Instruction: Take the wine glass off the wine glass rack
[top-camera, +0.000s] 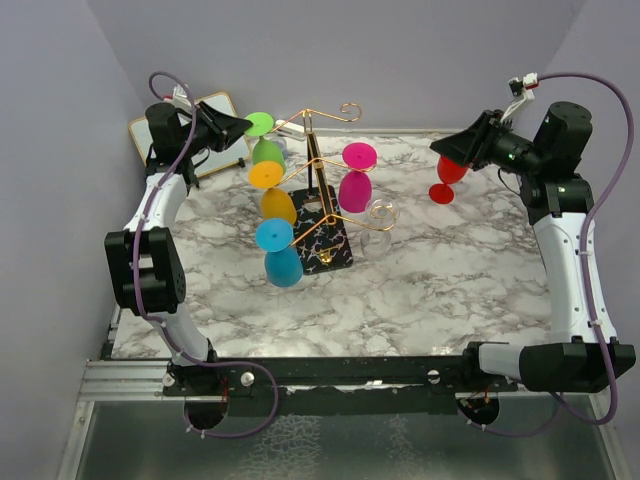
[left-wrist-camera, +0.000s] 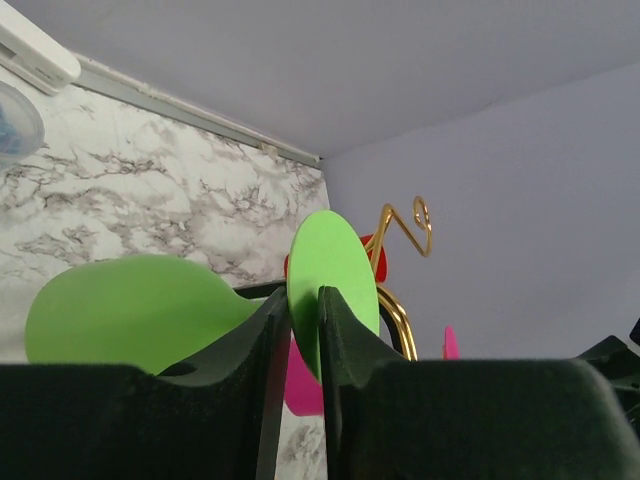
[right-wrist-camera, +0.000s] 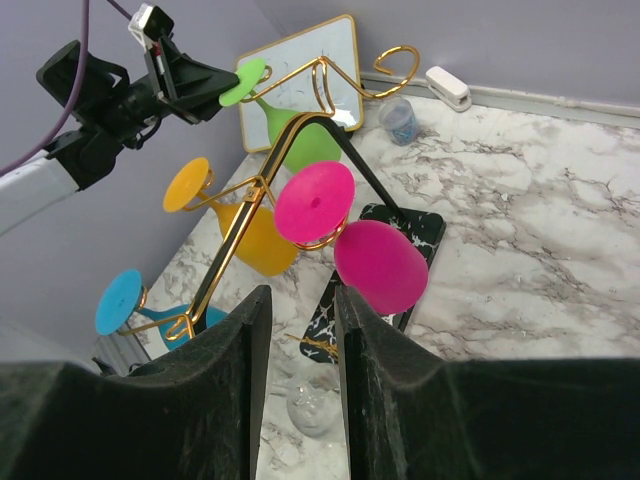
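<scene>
This is a robot test cell in a lab rather than a lived-in room. Plain lavender walls (top-camera: 400, 60) box in a marble-patterned bench (top-camera: 450, 290), closing behind the wine glass rack (top-camera: 318, 170) and on both sides of it. In front of the rack, a black mounting rail (top-camera: 340, 372) runs along the bench's near edge. Bolted to it are the left arm (top-camera: 145, 265) and the right arm (top-camera: 560, 260), both jointed machines in white and black.
</scene>
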